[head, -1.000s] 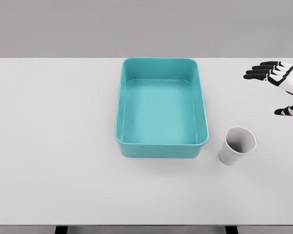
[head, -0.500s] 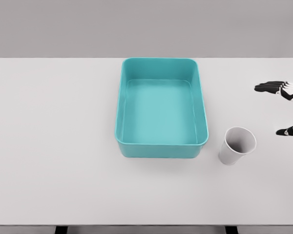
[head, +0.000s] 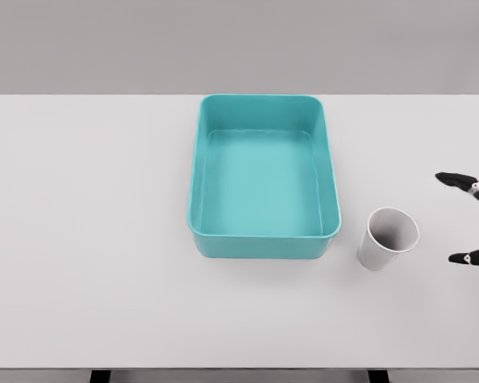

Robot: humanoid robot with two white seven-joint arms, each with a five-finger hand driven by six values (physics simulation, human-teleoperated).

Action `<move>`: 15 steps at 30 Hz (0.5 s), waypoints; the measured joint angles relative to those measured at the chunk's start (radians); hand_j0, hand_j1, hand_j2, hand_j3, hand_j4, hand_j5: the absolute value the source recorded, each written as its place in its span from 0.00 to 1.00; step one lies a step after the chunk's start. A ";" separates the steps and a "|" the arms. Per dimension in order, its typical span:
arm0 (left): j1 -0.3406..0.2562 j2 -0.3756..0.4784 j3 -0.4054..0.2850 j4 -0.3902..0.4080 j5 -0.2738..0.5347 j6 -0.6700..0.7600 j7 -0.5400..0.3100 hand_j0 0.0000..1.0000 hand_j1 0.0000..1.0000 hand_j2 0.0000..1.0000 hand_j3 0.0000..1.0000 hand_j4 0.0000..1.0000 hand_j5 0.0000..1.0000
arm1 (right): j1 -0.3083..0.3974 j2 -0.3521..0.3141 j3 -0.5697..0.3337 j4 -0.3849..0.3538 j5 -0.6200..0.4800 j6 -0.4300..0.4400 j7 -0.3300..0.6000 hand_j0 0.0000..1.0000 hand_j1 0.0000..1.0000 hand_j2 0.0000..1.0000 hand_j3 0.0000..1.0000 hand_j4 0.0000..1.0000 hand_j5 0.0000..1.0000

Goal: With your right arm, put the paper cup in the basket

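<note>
A white paper cup (head: 387, 238) stands upright on the white table (head: 88, 239), just right of the teal basket's near right corner. The teal basket (head: 263, 243) sits mid-table with nothing inside. My right hand (head: 465, 218) shows only at the right edge, level with the cup and a short way to its right. Its black fingertips (head: 455, 179) are spread apart, with the thumb tip lower down, and they hold nothing. The rest of the hand and the arm are cut off by the frame. The left arm does not show.
The table's far edge runs along the top behind the basket, and its near edge lies at the bottom. Dark table legs (head: 100, 376) show below the front edge.
My right hand has come down from the table's far right corner toward the cup's level and slid further off the right edge. Cup and basket have stayed put.
</note>
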 measured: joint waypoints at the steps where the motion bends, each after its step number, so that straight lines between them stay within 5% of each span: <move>1: 0.000 0.000 0.000 0.000 0.000 0.000 0.000 1.00 1.00 1.00 1.00 1.00 1.00 | -0.003 0.026 -0.003 0.013 -0.022 0.009 0.000 1.00 1.00 1.00 1.00 1.00 1.00; 7: 0.000 0.000 0.000 0.000 0.000 0.000 0.000 1.00 1.00 1.00 1.00 1.00 1.00 | -0.002 0.122 0.004 0.060 -0.074 0.073 0.000 1.00 1.00 1.00 1.00 1.00 1.00; 15: 0.000 0.000 0.000 0.000 0.000 0.000 0.000 1.00 1.00 1.00 1.00 1.00 1.00 | -0.002 0.160 0.074 0.098 -0.075 0.117 0.000 1.00 1.00 1.00 1.00 1.00 1.00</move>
